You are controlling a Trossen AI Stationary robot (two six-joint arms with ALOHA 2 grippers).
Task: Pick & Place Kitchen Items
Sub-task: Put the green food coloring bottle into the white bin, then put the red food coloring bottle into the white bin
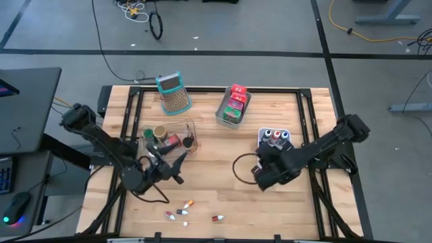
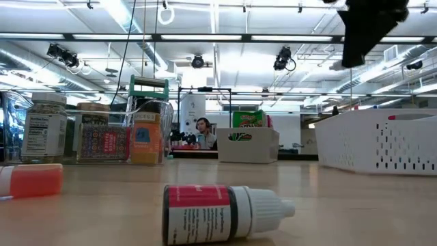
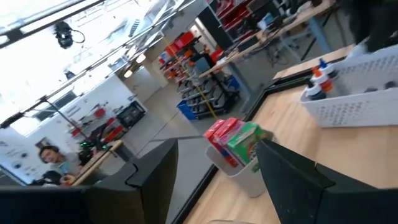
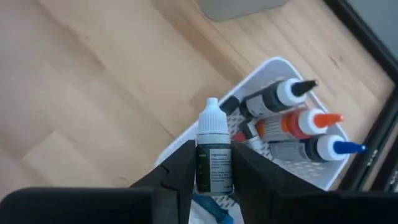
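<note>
Basket [image 4: 292, 180] white; bottle tips [image 4: 323, 118] black, orange, blue; packets [image 1: 235, 101] red, green.

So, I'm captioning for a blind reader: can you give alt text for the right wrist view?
The right gripper grips a small dark dropper bottle with a white cap between its two dark fingers, above a white perforated plastic basket. The basket holds three more dropper bottles standing upright, tipped black, orange and blue, on a light wooden table.

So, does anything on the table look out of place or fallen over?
Yes: several small bottles lie loose on their sides near the table's front edge, outside any bin. The white basket already holds three.
</note>
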